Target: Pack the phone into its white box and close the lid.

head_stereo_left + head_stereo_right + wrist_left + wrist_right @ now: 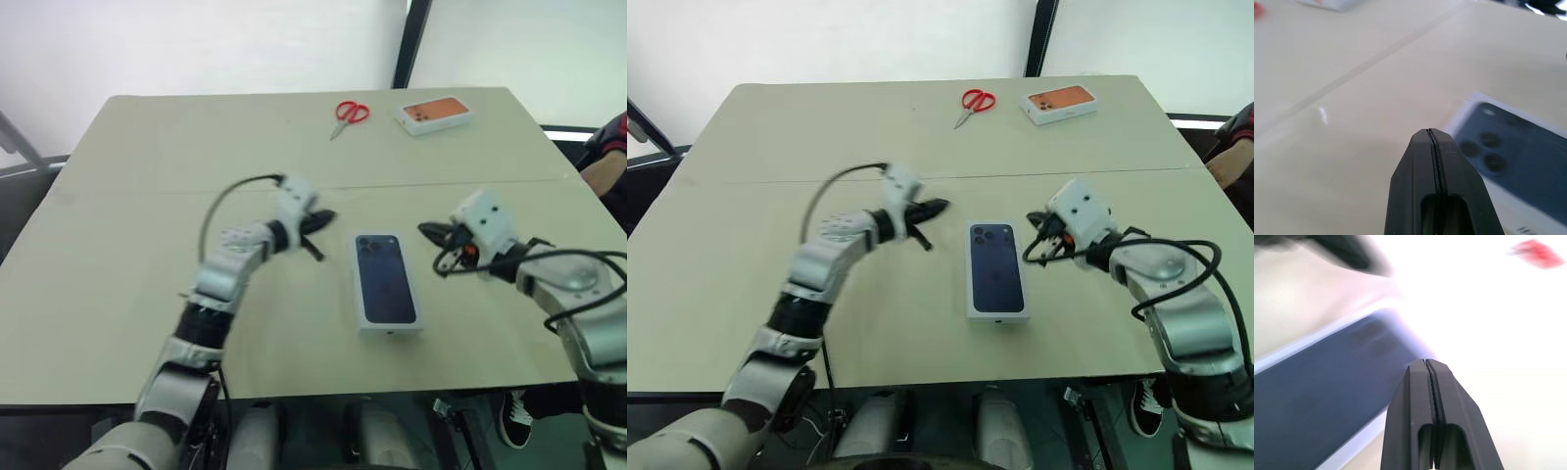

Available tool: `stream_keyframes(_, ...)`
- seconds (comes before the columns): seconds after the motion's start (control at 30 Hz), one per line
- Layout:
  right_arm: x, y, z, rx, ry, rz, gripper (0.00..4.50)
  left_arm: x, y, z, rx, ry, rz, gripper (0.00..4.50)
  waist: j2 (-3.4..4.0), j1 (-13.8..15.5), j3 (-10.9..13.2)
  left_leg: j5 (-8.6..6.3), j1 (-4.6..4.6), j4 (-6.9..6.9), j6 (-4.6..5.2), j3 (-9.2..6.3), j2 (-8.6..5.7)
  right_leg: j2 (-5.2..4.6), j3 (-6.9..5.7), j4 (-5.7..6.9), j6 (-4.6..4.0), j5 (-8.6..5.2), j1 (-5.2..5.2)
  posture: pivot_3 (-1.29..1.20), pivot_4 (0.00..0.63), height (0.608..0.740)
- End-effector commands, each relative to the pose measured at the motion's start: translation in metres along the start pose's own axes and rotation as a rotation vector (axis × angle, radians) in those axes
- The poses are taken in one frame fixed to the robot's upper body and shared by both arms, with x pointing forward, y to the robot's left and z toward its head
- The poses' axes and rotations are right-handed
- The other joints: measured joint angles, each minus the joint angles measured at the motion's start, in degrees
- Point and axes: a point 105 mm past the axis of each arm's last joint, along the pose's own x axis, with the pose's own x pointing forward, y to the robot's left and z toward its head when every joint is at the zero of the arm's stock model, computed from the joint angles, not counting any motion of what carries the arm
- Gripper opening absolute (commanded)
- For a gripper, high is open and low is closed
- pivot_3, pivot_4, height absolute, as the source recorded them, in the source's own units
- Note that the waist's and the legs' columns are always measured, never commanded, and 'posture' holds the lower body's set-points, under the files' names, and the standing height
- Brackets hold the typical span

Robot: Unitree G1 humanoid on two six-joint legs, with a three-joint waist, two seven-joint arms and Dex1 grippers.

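surface (pixel 118 245): big beige top with a seam running straight across it – everything sits on this

left hand (pixel 323 218): hovering just left of the lid, at about its 10 o'clock, black fingers (pixel 1432 196) pressed flat together with nothing between them – not touching the lid as far as I can see

lid (pixel 389 286): white box lid with the dark navy phone print facing up, lying flat near the middle of the surface, a bit toward the near edge. Camera cluster of the print is at the far-left corner. It looks seated on top of its box – can't see the tray or the actual phone under it, so can't tell what's inside

right hand (pixel 427 231): just right of the lid, at roughly its 2 o'clock, pointing in toward it. Fingers (pixel 1432 426) clamped together too, gripping nothing

scissors (pixel 347 116): red handles, way out at 12 o'clock from the lid, near the far edge

small white box (pixel 434 114): the one with the orange top, just right of the scissors, far edge at about 1 o'clock from the lid, well apart from both hands

person (pixel 607 162): a bit of dark and red sleeve at the right edge, off the surface
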Motion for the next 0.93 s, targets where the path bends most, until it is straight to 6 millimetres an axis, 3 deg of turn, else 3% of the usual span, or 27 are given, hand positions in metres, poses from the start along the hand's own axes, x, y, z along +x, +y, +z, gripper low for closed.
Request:
stream_keyframes(0.03,0.001,-0.01,0.001,0.059,-0.056,-0.022,0.03,-0.037,0.023,-0.001,0.013,-0.033,0.121,0.0,0.05,0.22,0.01,-0.01,0.0,-0.01,0.02,0.01,-0.01,-0.03,0.01,-0.02,0.0,0.0,0.0,0.0,0.15,0.74)
stream_keyframes(0.17,0.006,-0.006,-0.004,0.098,-0.076,0.038,0.03,-0.086,0.05,-0.023,0.022,0.03,0.277,0.0,0.06,0.67,0.02,-0.09,-0.07,0.11,0.15,0.01,-0.11,-0.16,0.0,-0.03,0.0,0.0,0.04,0.0,0.15,0.74)
stream_keyframes(0.43,0.01,-0.008,-0.021,0.153,-0.067,0.148,0.03,-0.148,0.063,-0.046,0.049,0.081,0.459,0.0,0.07,1.05,0.03,-0.11,-0.05,0.09,0.19,0.03,-0.06,-0.14,0.01,-0.07,-0.01,0.01,0.05,0.0,0.15,0.74)
stream_keyframes(0.67,0.011,-0.02,-0.029,0.149,-0.046,0.144,0.03,-0.157,0.062,-0.049,0.029,0.092,0.482,0.0,0.08,1.37,0.03,-0.11,-0.04,0.09,0.19,0.04,-0.08,-0.16,0.0,-0.08,-0.02,0.01,0.08,0.0,0.15,0.74)
stream_keyframes(0.93,0.015,-0.015,-0.025,0.153,-0.054,0.17,0.03,-0.154,0.06,-0.05,0.016,0.084,0.493,0.0,0.08,1.21,0.03,-0.11,-0.04,0.09,0.19,0.04,-0.06,-0.14,0.0,-0.07,-0.02,0.01,0.07,0.0,0.15,0.74)
